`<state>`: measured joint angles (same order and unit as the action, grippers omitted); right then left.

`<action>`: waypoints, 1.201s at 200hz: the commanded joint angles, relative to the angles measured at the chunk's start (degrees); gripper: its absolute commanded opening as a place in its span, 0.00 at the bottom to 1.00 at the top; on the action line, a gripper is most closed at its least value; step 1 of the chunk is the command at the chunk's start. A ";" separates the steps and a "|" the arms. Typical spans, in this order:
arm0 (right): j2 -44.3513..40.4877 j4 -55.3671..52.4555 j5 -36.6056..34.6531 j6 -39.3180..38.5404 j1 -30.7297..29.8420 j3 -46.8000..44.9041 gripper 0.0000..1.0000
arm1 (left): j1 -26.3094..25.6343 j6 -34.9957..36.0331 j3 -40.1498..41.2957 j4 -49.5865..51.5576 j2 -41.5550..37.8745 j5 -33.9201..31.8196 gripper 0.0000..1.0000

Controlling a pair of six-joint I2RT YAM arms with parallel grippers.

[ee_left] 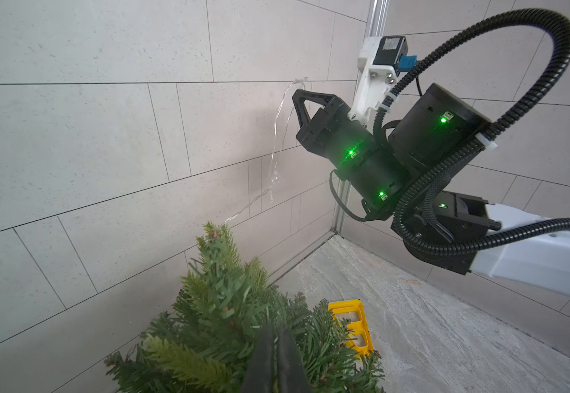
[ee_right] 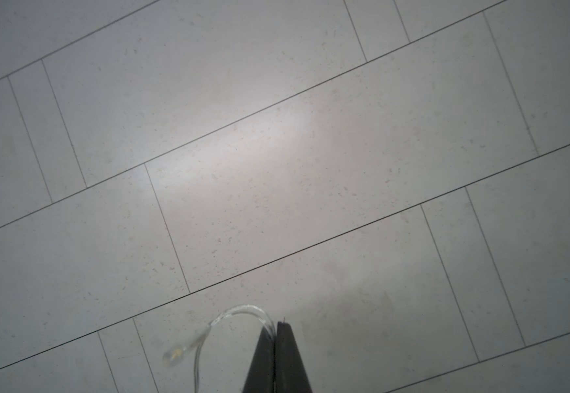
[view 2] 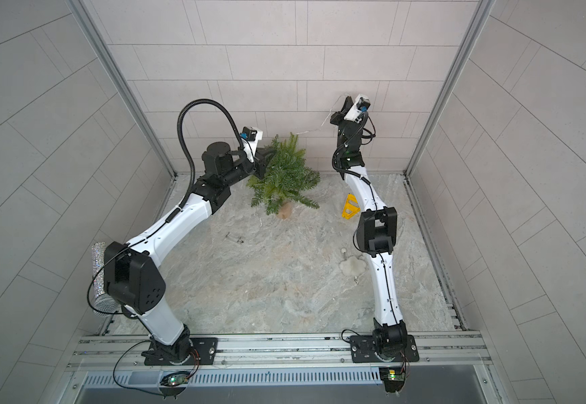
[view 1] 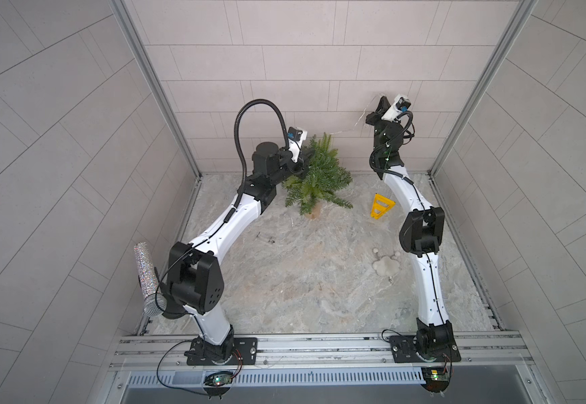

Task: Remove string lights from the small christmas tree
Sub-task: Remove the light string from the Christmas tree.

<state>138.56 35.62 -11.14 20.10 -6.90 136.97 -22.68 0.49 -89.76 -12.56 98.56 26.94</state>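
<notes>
**Lights look nearly off**

Left gripper (ee_left: 275, 335), jaws shut on branches, steadies the small christmas tree (view 1: 319, 175) at the bench's far edge. The string lights (ee_right: 179, 350) (limp, snag-prone; grip wire, not bulbs) trail from its tip to the right gripper (ee_right: 275, 325), pinched shut on them.

No legible text, wrist camera sticker (ee_left: 393, 43) — too blurred to read

In both top views we look steeply down on the whole worktop (view 1: 302, 280), the small christmas tree (view 1: 316, 175) at its far end. The left wrist view sits against the tree, facing up past it to the right tool (ee_left: 296, 97) (also in the top views). The right wrist view faces tiled wall (ee_right: 276, 170), close.
</notes>
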 commanded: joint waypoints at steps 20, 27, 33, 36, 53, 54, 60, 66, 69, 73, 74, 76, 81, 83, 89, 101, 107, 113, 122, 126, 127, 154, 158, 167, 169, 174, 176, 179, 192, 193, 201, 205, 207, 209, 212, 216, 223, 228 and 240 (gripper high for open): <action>-11.02 2.83 -3.70 -0.57 2.30 -17.00 0.00 | -0.26 0.65 -0.68 1.38 -1.31 1.21 0.00; -12.69 4.10 -3.22 -1.01 2.39 -20.80 0.00 | -0.29 0.73 -0.68 1.36 -1.27 1.28 0.00; -14.43 5.10 -2.63 -1.41 2.39 -24.03 0.00 | -0.26 0.77 -0.68 1.47 -1.27 1.28 0.00; -15.30 5.50 -2.24 -1.52 2.38 -25.48 0.00 | -0.26 0.76 -0.68 1.51 -1.19 1.31 0.00; -19.60 7.67 -0.20 -1.04 2.42 -33.77 0.11 | -0.26 1.15 -0.70 1.57 -1.17 1.55 0.00; -19.71 7.82 -0.07 -0.90 2.46 -34.26 0.12 | -0.26 1.12 -0.74 1.57 -1.17 1.54 0.00; -21.02 9.06 0.77 0.09 2.50 -37.27 0.22 | -0.31 1.31 -0.77 1.61 -1.18 1.64 0.00; -22.28 10.39 2.03 0.98 2.42 -40.02 0.31 | -0.26 1.39 -0.81 1.58 -1.10 1.71 0.00; -22.81 10.85 2.56 1.33 2.44 -41.38 0.35 | -0.26 1.51 -0.85 1.60 -1.11 1.76 0.00; -23.60 11.35 3.02 1.65 2.44 -43.11 0.40 | -0.28 1.58 -0.86 1.63 -1.14 1.87 0.00; -23.77 11.42 3.21 1.72 2.47 -43.50 0.41 | -0.27 1.64 -0.90 1.65 -1.16 1.88 0.00; -24.13 11.48 3.60 2.14 2.49 -44.34 0.43 | -0.31 1.65 -0.94 1.63 -1.15 1.93 0.00; -25.22 11.50 4.29 2.77 2.51 -46.45 0.46 | -0.26 1.75 -0.95 1.65 -1.13 1.99 0.00; -25.65 11.43 4.52 3.07 2.50 -47.25 0.47 | -0.26 1.83 -1.01 1.66 -1.15 2.02 0.00; -26.92 11.37 5.22 3.80 2.51 -49.50 0.49 | -0.25 1.95 -1.08 1.70 -1.16 2.15 0.00; -29.45 11.03 7.70 4.60 2.74 -54.41 0.57 | -0.19 2.09 -1.21 1.90 -1.10 2.30 0.00; -30.96 9.78 8.67 5.10 3.00 -56.80 0.60 | -0.19 2.14 -1.30 1.97 -1.17 2.54 0.00; -32.52 7.88 9.56 5.87 3.39 -58.79 0.62 | -0.19 2.12 -1.30 2.00 -1.17 2.74 0.00; -34.53 4.66 10.70 7.27 4.13 -61.41 0.63 | -0.19 2.12 -1.30 1.92 -1.16 2.94 0.00; -35.35 3.13 11.59 8.01 4.64 -62.56 0.63 | -0.25 2.14 -1.30 1.81 -1.11 3.15 0.00; -35.54 2.70 11.89 8.11 4.76 -62.80 0.63 | -0.26 2.10 -1.30 1.82 -1.06 3.18 0.00; -40.22 -5.37 19.63 8.79 6.57 -67.07 0.64 | -0.21 2.06 -1.39 1.66 -1.08 4.00 0.00; -40.54 -6.08 21.92 7.51 6.55 -66.71 0.64 | -0.24 2.06 -1.39 1.66 -1.06 4.15 0.00; -40.06 -8.27 28.15 4.34 6.47 -64.29 0.63 | -0.19 2.12 -1.40 1.61 -1.17 4.49 0.00; -39.93 -9.05 29.45 3.76 6.39 -63.62 0.63 | -0.22 2.14 -1.43 1.65 -1.24 4.50 0.00; -39.32 -10.69 32.97 2.05 6.26 -61.52 0.63 | -0.20 2.11 -1.39 1.57 -1.28 4.72 0.00; -38.94 -11.23 34.52 1.41 6.17 -60.54 0.63 | -0.20 2.11 -1.39 1.55 -1.32 4.73 0.00; -38.45 -12.06 36.89 0.36 6.11 -59.12 0.63 | -0.21 2.13 -1.39 1.52 -1.27 4.85 0.00; -35.57 -16.81 43.55 -4.05 5.37 -53.10 0.61 | -0.24 2.04 -1.30 1.37 -1.38 4.98 0.00; -35.39 -17.16 43.82 -4.25 5.25 -52.58 0.61 | -0.25 2.05 -1.30 1.38 -1.41 4.97 0.00; -33.71 -19.24 45.80 -7.39 4.56 -49.02 0.60 | -0.20 2.07 -1.22 1.29 -1.49 5.21 0.00; -32.98 -19.19 46.70 -8.47 4.32 -47.75 0.59 | -0.31 2.04 -1.21 1.17 -1.53 5.23 0.00; -32.58 -18.90 47.12 -8.86 4.17 -47.16 0.59 | -0.32 2.01 -1.21 1.16 -1.40 5.23 0.00; -32.11 -18.65 47.55 -9.09 3.99 -46.62 0.58 | -0.23 1.94 -1.15 1.14 -1.41 5.21 0.00; -31.41 -18.05 48.24 -9.33 3.72 -45.78 0.58 | -0.20 1.91 -1.13 1.09 -1.37 5.20 0.00; -30.37 -17.51 49.41 -9.45 3.47 -44.50 0.58 | -0.24 1.86 -1.05 1.06 -1.36 5.22 0.00; -28.23 -17.23 51.91 -9.11 3.15 -41.89 0.58 | -0.24 1.81 -0.95 0.89 -1.36 5.18 0.00; -26.59 -17.52 53.74 -8.59 2.94 -38.98 0.58 | -0.25 1.68 -0.88 0.82 -1.29 5.30 0.00; -22.91 -17.54 59.03 -7.83 2.23 -33.55 0.57 | -0.24 1.51 -0.62 0.59 -1.30 5.05 0.00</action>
<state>109.45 20.29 34.39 14.98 -3.44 95.96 -22.68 2.00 -89.80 -12.34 98.56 30.74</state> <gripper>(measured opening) 0.574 0.060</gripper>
